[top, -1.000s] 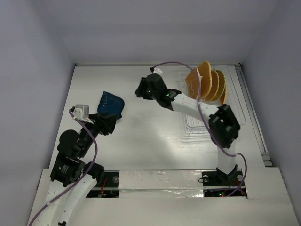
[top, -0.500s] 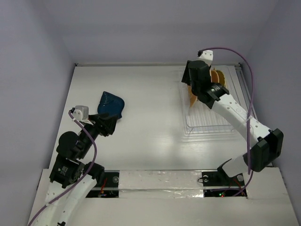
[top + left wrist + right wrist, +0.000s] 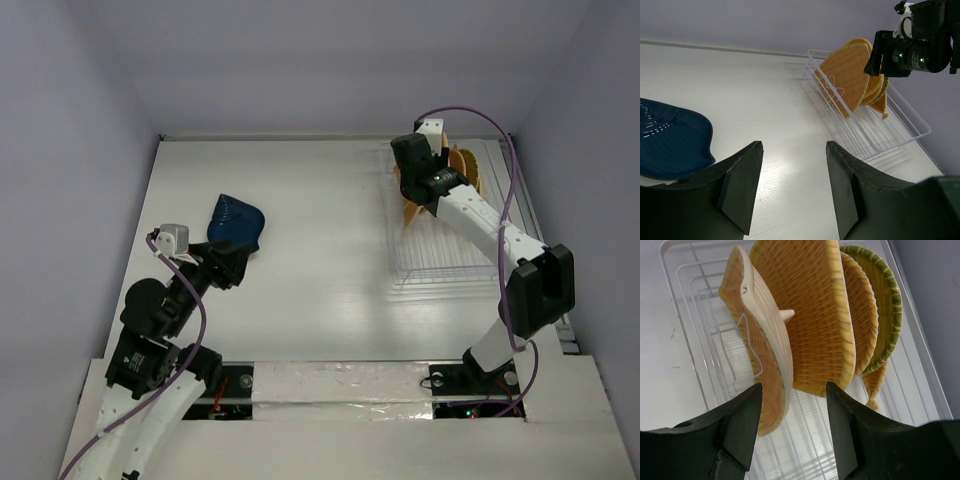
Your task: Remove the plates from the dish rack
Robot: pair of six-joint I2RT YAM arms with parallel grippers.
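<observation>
Orange plates (image 3: 815,325) upright in rack (image 3: 445,255), blue plate (image 3: 237,222) outside

A white, faintly glossy table (image 3: 320,230) filled the middle of the top view. Plain pale lavender-grey walls closed it in: the back wall (image 3: 330,60) at 12 o'clock, side walls (image 3: 60,150) at 9 and 3 o'clock. A strip of crinkled silvery tape (image 3: 340,385) ran along the near edge at 6 o'clock. The light was soft and even, without hard shadows.
</observation>
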